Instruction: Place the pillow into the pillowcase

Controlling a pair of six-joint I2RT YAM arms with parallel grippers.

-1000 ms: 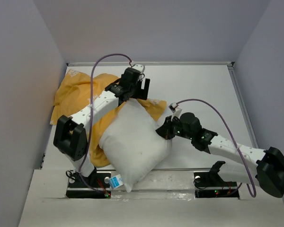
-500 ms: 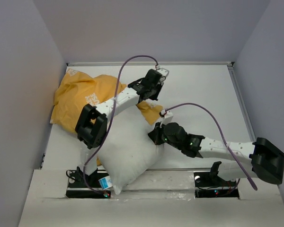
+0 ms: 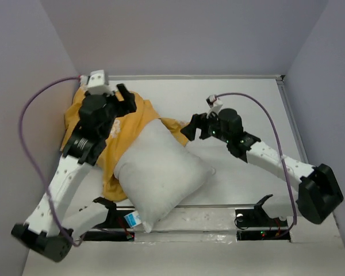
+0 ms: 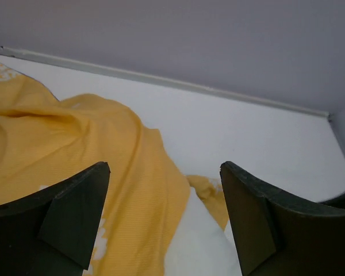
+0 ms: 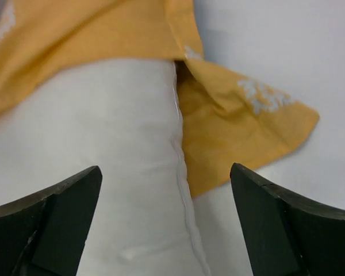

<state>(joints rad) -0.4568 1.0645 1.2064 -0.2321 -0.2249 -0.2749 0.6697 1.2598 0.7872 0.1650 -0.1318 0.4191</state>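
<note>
Top view: the plump white rectangular pillow [image 3: 161, 172] lies skewed near the centre of the white tabletop [image 3: 241, 98]. One corner points at 6 o'clock toward the arm bases and carries a small blue-and-white tag [image 3: 136, 219].

The thin orange-yellow fabric pillowcase [image 3: 135, 112] is bunched at 10 o'clock from the pillow. It runs down along the pillow's 9 o'clock side.

At the pillow's 12 o'clock end the fabric overlaps the white. In the right wrist view the pillowcase [image 5: 236, 121] drapes over the far edge of the pillow [image 5: 103, 126]. A flap of it comes out from beneath the pillow at 3 o'clock, flat on the tabletop.

Left hand [image 3: 119, 96]: you have it over the bunched pillowcase at 10 o'clock. In its own camera the left hand [image 4: 165, 172] stands wide with nothing between the fingers. Orange pillowcase [image 4: 75, 132] lies below it, and a patch of white pillow [image 4: 195, 247] shows at 6 o'clock.

Right hand [image 3: 191, 127]: it sits just beside the pillow's 1 o'clock corner, at the edge of the orange flap. In its wrist view the right hand [image 5: 165, 169] is spread wide and grips nothing. The pillow's seam runs between the fingers.
</note>
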